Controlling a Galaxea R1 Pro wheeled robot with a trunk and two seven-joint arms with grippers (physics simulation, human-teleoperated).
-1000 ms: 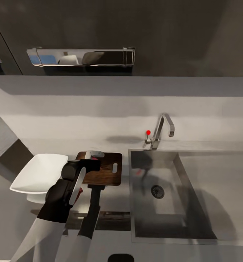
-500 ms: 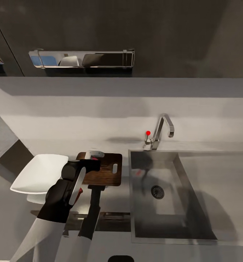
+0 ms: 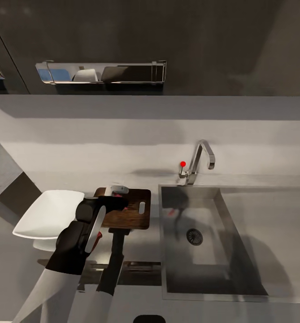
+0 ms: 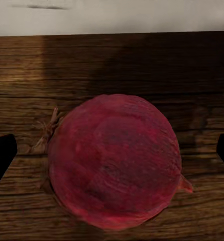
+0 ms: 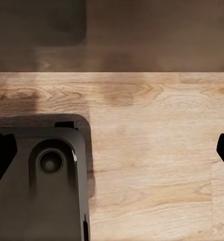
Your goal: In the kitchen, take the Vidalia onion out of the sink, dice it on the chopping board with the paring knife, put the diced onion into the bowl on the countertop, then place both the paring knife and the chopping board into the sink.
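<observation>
Change: almost nothing has moved since a second ago; the head view settled slightly, and the left arm stays over the board.
Onion: onion (image 4: 114, 160) is out of the sink (image 3: 212, 237) and rests on the board (image 3: 134, 213), whole and uncut; a bit of it shows by the left gripper in the head view (image 3: 118, 194).
Left gripper: left gripper (image 4: 112, 155) is spread, a dark fingertip (image 4: 1, 153) showing well clear of the onion on each side, neither touching it.
Right gripper: right gripper (image 5: 112, 150) is spread with nothing between its tips, over pale wood floor beside a dark part of the robot's base (image 5: 46, 175).
Knife: I cannot pick it out with certainty.
Done: onion fetched from the sink and set on the board.
Left: take the knife, dice, move the pieces to the bowl (image 3: 49, 215), then put knife and board in the sink.
Edges: board lies between bowl and sink, its end with the hole (image 3: 141, 207) just beside the sink's rim; the onion sits toward the board's far side.
Room: basin looks bare apart from the drain (image 3: 194, 236); the counter (image 3: 78, 177) behind the board is open.
</observation>
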